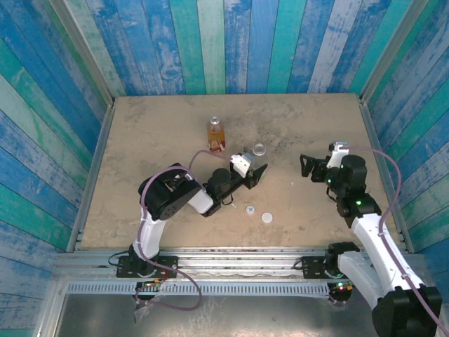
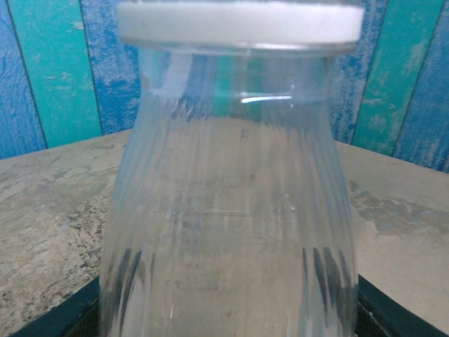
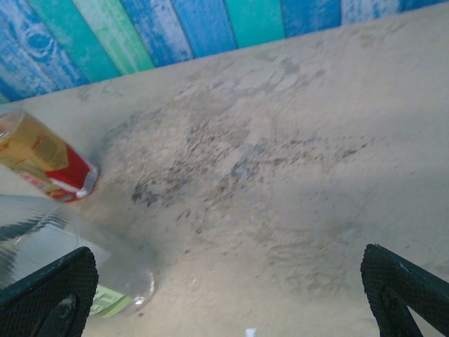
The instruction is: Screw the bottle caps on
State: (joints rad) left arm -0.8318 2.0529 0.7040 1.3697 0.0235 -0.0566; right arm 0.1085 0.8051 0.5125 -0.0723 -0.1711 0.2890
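1. The amber bottle (image 1: 217, 133) stands upright on the counter (image 1: 140, 140). It is at 11 o'clock from the counter's middle in the top view.
2. The clear bottle (image 1: 259, 149) also stands upright, at 4 o'clock from the amber bottle, near it but apart.
3. The left tool (image 1: 256, 174) reaches in low from 8 o'clock and pinches the clear bottle.
4. In the left wrist view, its dark fingers (image 2: 52, 316) sit against both sides of the ribbed lower body. A white ring crosses the bottle's top.
5. The right tool (image 1: 312, 168) is at 3 o'clock from the counter's middle, pointing toward 9 o'clock. It is well apart from both bottles.
6. The right tool's fingers are spread wide with only bare counter between them, as the right wrist view shows.
7. The first cap (image 1: 250, 209) lies flat on the counter at 6 o'clock from the left tool, close to the counter's near edge.
8. The second cap (image 1: 266, 217) lies flat at 4 o'clock from the first cap, just beside it and not touching. Both caps are white, and neither tool touches them.
9. In the right wrist view, the amber bottle shows a red label at 9 o'clock. The clear bottle shows a green label at 8 o'clock, partly behind one finger of the right tool.
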